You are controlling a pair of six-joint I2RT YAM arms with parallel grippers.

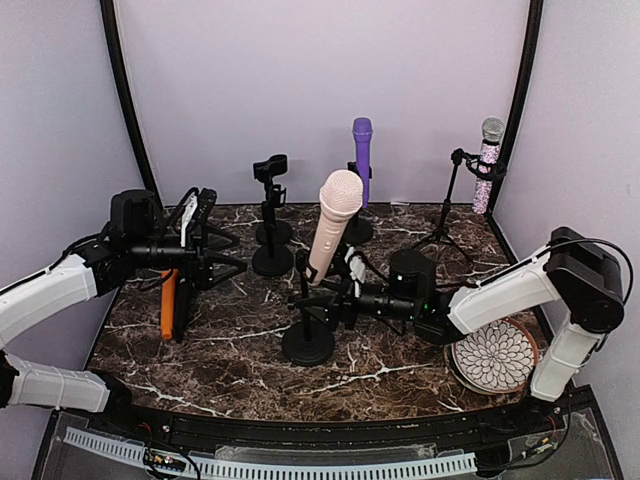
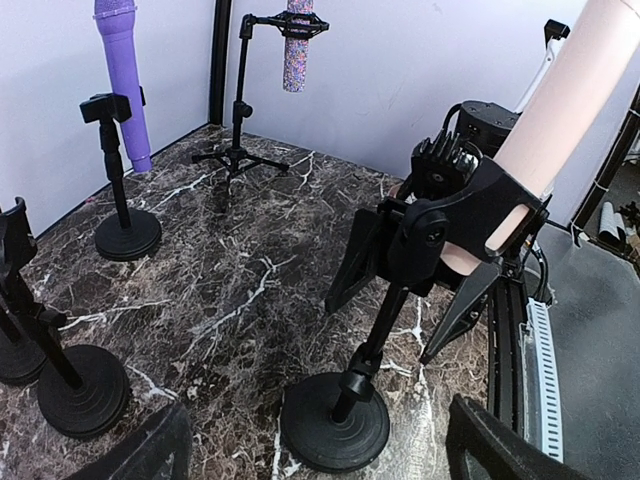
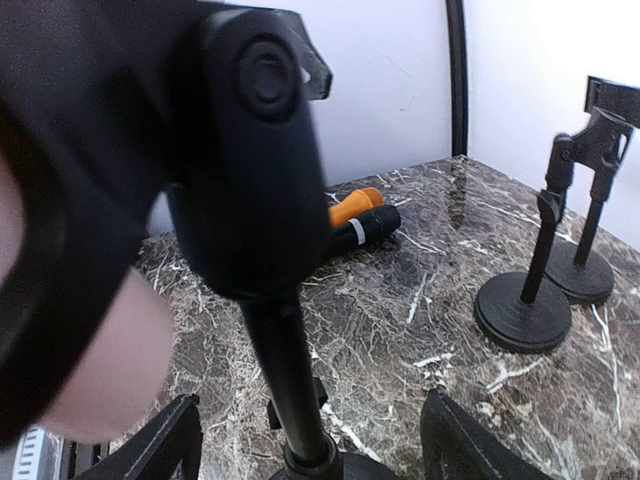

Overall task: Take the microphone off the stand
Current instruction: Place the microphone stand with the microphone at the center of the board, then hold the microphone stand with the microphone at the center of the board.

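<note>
Your right tool (image 3: 310, 445) stood released, its fingers (image 3: 462, 440) spread wide on either side of the shaft of the nearest stand (image 1: 307, 340), just below the clip (image 2: 470, 205), gripping nothing. You had the pink microphone (image 1: 333, 225) seated in that clip, tilted with its head up and leaning toward the front edge, near the middle of the marble desk (image 1: 400, 372). Your left tool (image 1: 240, 254) hung over the left side of the desk, also released and empty, well apart from the stand and pointing toward it. Beneath the left arm an orange microphone (image 1: 168, 305) lay flat on the desk with a black one (image 3: 368, 225) just beside it. Behind them stood two bare stands (image 1: 272, 215), then a purple microphone (image 1: 362, 155) upright on its stand and a glittery one (image 1: 488, 165) on a tripod at the far right. A patterned plate (image 1: 497, 355) lay under the right arm.
</note>
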